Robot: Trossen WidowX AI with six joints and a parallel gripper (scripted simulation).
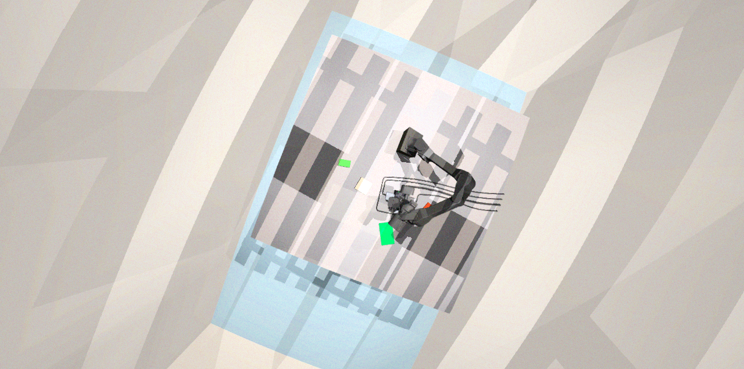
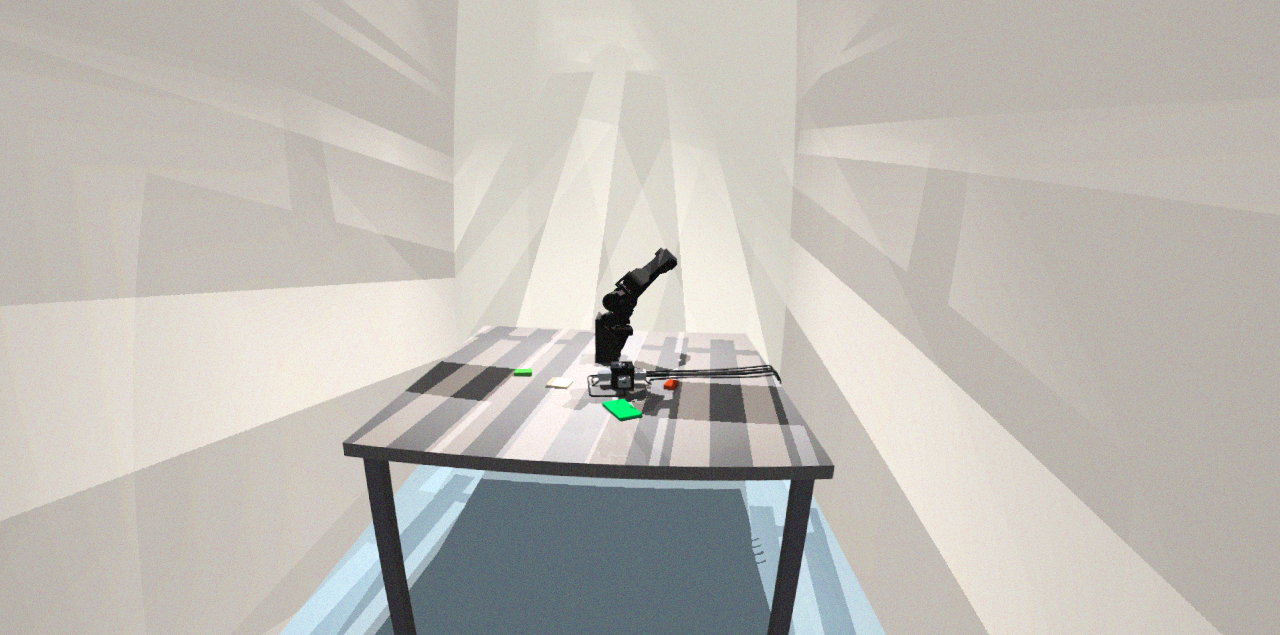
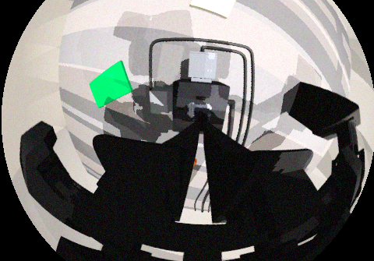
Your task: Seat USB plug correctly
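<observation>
The dark power cube (image 3: 181, 97) is just beyond the fingertips in the wrist view; the arm largely covers it in the top view. My gripper (image 3: 202, 126) is over the cube's top, its black fingers nearly together at the tips and shut on the USB plug (image 3: 201, 114). Only a small dark and grey patch of this plug shows. How deep it sits in the top socket and which way round it is cannot be told. Another plug, pale grey (image 3: 202, 65), stands at the cube's far side in the wrist view, with a cable running from it.
Black cables (image 3: 175, 40) loop around the cube. A bright green block (image 1: 386, 234) (image 2: 622, 409) (image 3: 111, 85) lies close by. A cream block (image 1: 363, 185) (image 2: 559, 383) (image 3: 215, 1), a small green block (image 1: 344, 162) (image 2: 522, 372) and a red block (image 1: 426, 206) (image 2: 670, 384) also lie on the table.
</observation>
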